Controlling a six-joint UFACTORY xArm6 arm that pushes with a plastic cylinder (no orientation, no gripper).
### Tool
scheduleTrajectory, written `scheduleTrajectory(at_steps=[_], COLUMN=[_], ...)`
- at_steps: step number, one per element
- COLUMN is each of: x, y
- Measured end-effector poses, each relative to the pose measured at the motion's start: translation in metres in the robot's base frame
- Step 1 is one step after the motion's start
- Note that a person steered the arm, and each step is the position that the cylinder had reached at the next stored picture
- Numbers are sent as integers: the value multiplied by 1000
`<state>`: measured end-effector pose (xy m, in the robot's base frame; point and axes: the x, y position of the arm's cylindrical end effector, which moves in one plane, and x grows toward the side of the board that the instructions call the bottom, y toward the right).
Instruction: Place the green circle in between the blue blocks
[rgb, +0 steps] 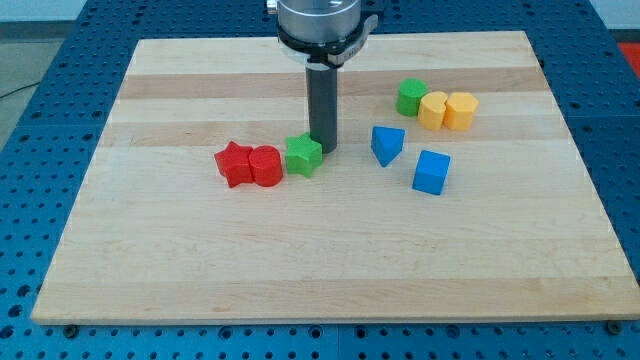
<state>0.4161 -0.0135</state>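
The green circle (410, 97) sits on the wooden board (320, 250) at the upper right, touching a yellow block (433, 109). A blue triangle block (386, 144) and a blue cube (432, 171) lie just below it, with a small gap between them. My tip (322, 150) stands near the board's middle, right beside a green star block (304, 155), well to the left of the green circle and the blue blocks.
A second yellow block (460, 110) touches the first one at the right. A red star block (234, 163) and a red round block (266, 166) sit together left of the green star. Blue perforated table surrounds the board.
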Motion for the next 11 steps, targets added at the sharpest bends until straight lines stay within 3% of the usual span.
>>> scheduleTrajectory(at_steps=[2,3,4,5,6,8,11], x=[1,-40,-134,-166,-131,-87,-9], y=[-7,2,34,137,162,108,96])
